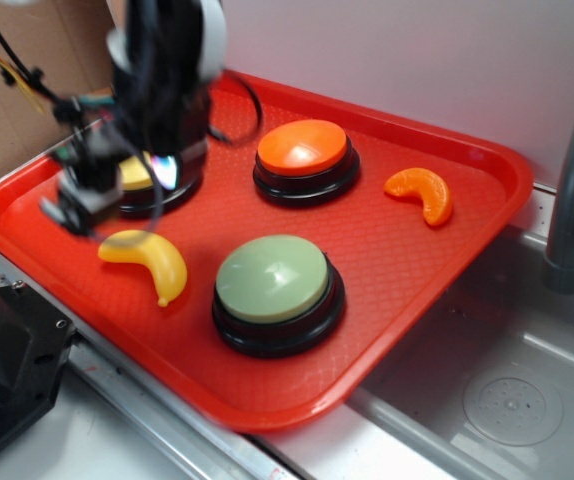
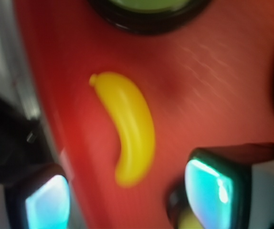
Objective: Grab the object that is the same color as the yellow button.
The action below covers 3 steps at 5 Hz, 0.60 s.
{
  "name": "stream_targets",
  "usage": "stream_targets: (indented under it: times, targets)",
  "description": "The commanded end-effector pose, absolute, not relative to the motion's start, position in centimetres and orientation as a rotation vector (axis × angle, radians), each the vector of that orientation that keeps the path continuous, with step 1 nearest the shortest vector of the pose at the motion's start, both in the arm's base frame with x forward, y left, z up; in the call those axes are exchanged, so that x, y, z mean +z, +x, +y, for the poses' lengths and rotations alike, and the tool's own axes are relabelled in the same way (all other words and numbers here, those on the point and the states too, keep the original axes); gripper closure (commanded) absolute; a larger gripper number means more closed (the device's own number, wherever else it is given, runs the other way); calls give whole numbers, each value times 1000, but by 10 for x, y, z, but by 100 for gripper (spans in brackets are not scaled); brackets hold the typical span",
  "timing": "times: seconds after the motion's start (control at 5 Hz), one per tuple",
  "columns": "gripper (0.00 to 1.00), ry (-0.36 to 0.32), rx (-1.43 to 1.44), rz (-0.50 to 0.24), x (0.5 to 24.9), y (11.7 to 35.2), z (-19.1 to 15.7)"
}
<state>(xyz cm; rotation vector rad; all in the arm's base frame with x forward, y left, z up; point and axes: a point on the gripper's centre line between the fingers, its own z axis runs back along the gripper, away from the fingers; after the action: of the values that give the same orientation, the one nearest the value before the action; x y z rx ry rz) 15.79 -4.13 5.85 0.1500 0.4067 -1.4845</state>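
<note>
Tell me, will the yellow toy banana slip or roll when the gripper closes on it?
The banana looks glossy and rounded, so it may slip between the fingers. Its curve probably stops rolling, though it could spin on the tray.

No legible text, labels, brand marks or numbers in either view. Button tops, tray (image 1: pixel 447 250) surface and toy fruit are plain. Wrist view blurred; nothing readable there.
</note>
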Motion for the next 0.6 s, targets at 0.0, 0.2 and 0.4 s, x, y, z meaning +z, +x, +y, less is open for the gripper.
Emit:
stream_targets:
  times: [0.0,0.2,0.4]
  targets:
    - [0,205,-1454,382,25,145,-44]
    - [0,221,-1400,342,23,143,-39]
    - [100,191,-1336,365,22,144,-24]
